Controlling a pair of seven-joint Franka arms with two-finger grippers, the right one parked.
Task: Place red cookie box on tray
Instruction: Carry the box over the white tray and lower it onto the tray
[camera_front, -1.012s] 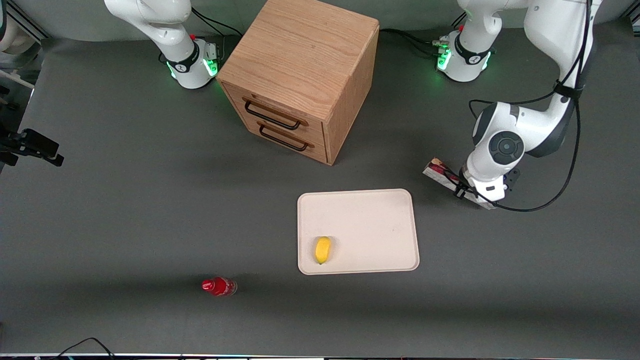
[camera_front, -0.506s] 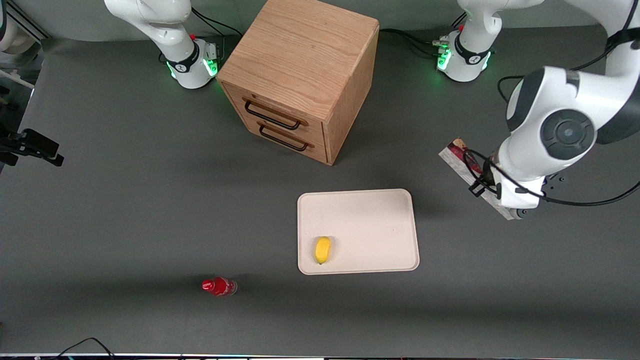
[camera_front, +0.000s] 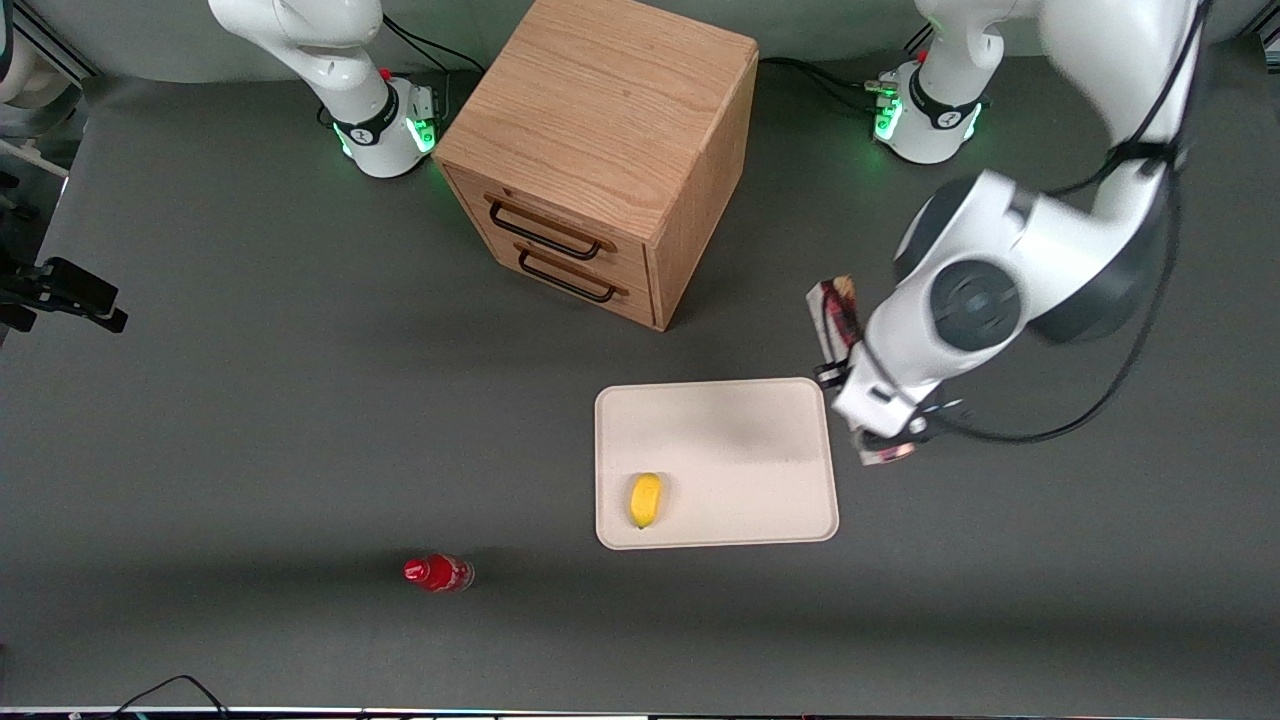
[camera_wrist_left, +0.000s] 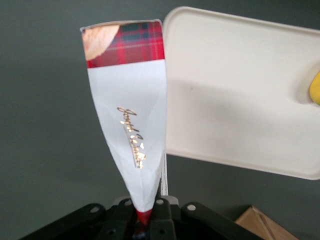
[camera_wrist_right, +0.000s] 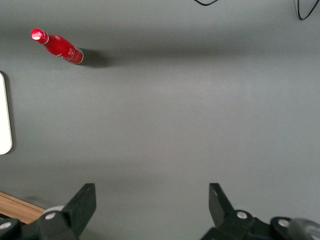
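The left arm's tool (camera_front: 872, 420) is hanging at the right of centre in the front view, just off the tray's (camera_front: 716, 420) edge on the working arm's side. It is clamping the red cookie box (camera_wrist_left: 131, 115) around its middle, so the carton is hanging clear of the grey tabletop (camera_front: 250, 420), probably for carrying across the low rim. The box is showing red tartan, a white panel and gold script too small to read. A yellow fruit (camera_front: 646, 500) is lying on the tray, so the bare half looks the likelier landing spot.
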